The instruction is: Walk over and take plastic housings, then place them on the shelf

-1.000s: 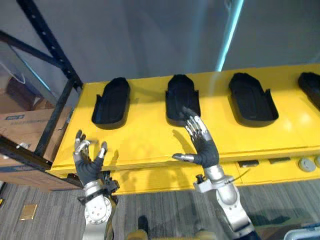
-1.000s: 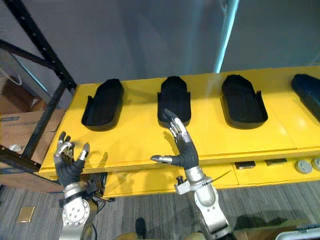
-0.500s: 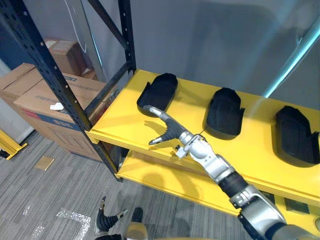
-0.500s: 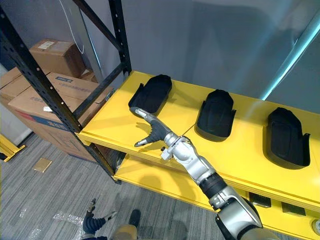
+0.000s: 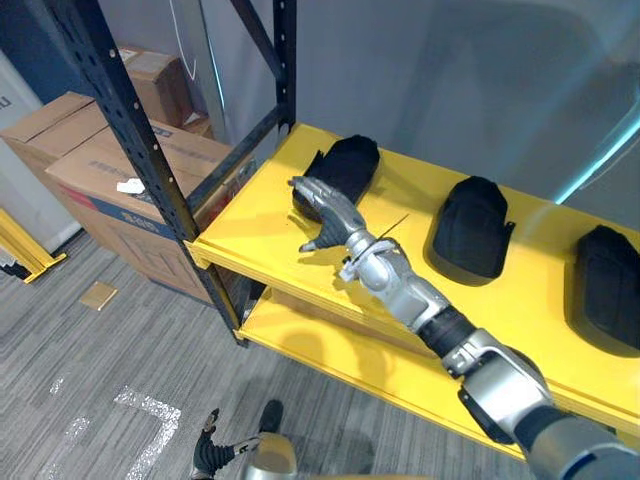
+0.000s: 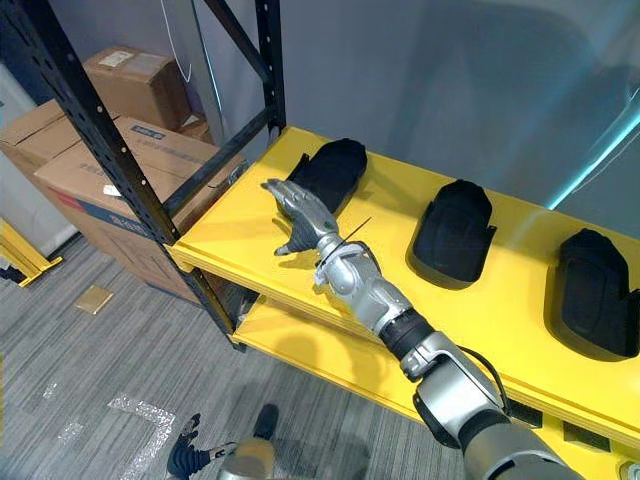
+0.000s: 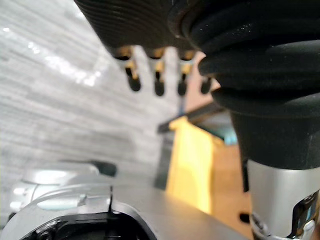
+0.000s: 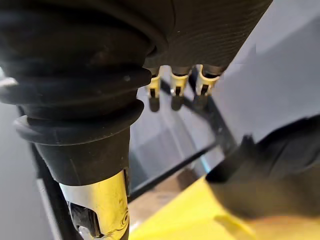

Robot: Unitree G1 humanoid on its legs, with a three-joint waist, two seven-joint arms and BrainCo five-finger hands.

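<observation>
Three black housings on the yellow shelf: left housing near the black upright, middle housing well apart from it, a third housing at the frame's edge. All lying flat in a row, none held.

Right robot hand stretched out over the shelf, just beside the near end of the left housing, fingers straight and spread, thumb apart, clamped on nothing. Contact with the housing too close to call from the head views; in the right wrist view, fingertips hanging free to the left of the dark housing. Left robot hand low over the grey floor, fingers relaxed and empty.

Housings already resting where the task wants them, yet this is a reach toward the left one, not a hand coming off it after setting it down.

For a reach: approach along the housing's long axis, thumb under the raised rim, fingers across the top, closure only once seated. Wrist clear of the upright.
</observation>
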